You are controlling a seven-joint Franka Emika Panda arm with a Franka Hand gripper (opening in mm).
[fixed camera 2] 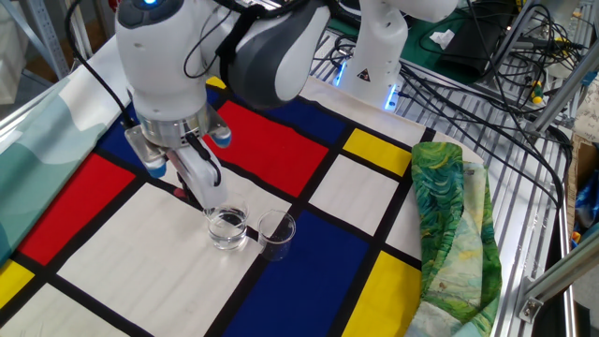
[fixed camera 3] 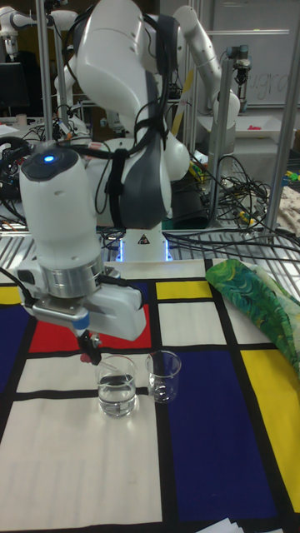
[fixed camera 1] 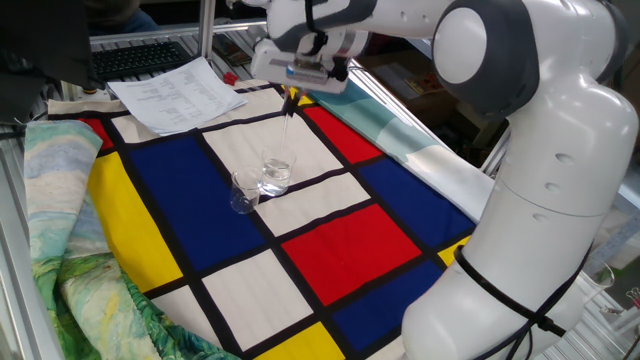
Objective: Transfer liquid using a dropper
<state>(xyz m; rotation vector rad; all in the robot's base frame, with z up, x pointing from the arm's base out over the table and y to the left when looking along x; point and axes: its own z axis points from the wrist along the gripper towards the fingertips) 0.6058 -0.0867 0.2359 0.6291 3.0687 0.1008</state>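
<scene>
Dropper [fixed camera 1: 289, 103] hangs at a slant, pinched in the gripper [fixed camera 3: 88, 348] above the beaker [fixed camera 1: 277, 174] that holds liquid [fixed camera 3: 116, 393]; a second beaker [fixed camera 3: 163, 376] stands just beside it on the table [fixed camera 1: 350, 250].

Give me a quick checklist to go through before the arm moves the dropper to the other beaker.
1. Gripper holding the dropper: ok, the tube hangs below the closed fingers.
2. Dropper tip clear of the glass rim: cannot tell; the clear tip is hard to separate from the glass at the rim.
3. Fuller beaker upright, with liquid inside: ok.
4. Other beaker upright, right beside the fuller one: ok.
5. Liquid drawn into the dropper: cannot tell, the tube is too thin to read.
</scene>
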